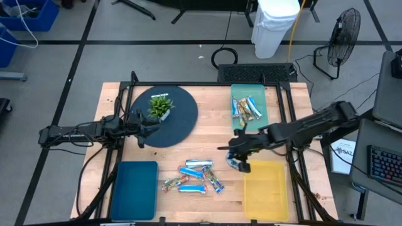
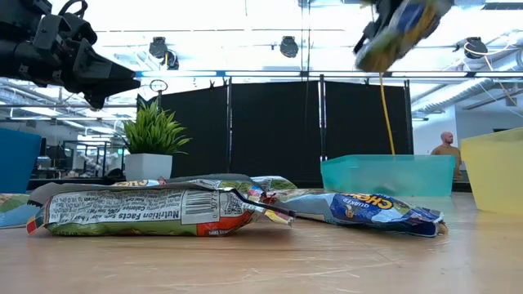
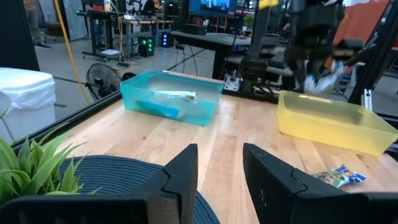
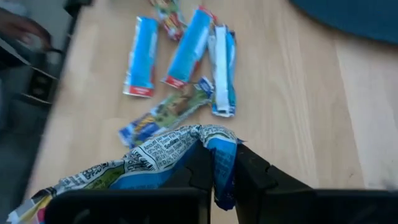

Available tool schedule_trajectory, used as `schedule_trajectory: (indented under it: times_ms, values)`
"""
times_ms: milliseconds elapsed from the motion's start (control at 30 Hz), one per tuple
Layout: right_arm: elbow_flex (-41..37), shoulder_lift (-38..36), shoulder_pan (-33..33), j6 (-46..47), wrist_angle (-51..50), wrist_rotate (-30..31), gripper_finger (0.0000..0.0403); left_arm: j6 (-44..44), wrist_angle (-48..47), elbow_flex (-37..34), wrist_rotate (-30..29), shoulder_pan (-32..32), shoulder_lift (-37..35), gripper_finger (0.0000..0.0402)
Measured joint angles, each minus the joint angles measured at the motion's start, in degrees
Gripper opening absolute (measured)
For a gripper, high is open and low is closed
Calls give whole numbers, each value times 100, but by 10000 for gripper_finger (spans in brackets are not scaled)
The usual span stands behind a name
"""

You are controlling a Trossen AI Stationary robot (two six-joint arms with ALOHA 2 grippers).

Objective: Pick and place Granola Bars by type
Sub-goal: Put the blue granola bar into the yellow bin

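above table (image 1: 207, 144), right gripper (image 4: 225, 167) (closed) holds bar (image 4: 155, 158).

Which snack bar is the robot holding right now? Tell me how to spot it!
Find the yellow tray at the table's front right. Just above its left corner, the right gripper hangs off the table, fingers shut on a blue and white granola bar. It's the only bar in the air; the others lie flat on the wood or in the teal tray.

Granola Bars (image 2: 147, 211) lying on wood table (image 2: 327, 261), teal tray (image 2: 388, 174) behind; potted plant (image 2: 151, 143), bar (image 2: 400, 28) held aloft
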Motion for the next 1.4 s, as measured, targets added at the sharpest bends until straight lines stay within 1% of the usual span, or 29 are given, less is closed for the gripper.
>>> schedule_trajectory:
  times_ms: [167, 300, 533, 867, 1033, 1400]
  values:
    - [0, -609, 278, 607, -438, -5, 28, 0, 0, 0, -1, 0, 0, 131]
    - [0, -893, 557, 1200, -837, -141, 21, 0, 0, 0, -1, 0, 2, 132]
    - [-21, -904, 1130, 2457, -1203, -131, 21, 0, 0, 0, -2, 0, 0, 132]
    - [-874, -906, 1687, 4245, -1220, -157, 22, 0, 0, 0, -2, 0, 0, 131]
    - [-1105, -908, 1713, 4558, -1206, -155, 25, 0, 0, 0, -2, 0, 1, 132]
    - [-1154, -908, 1713, 4496, -1151, -153, 24, 0, 0, 0, -2, 0, 2, 132]
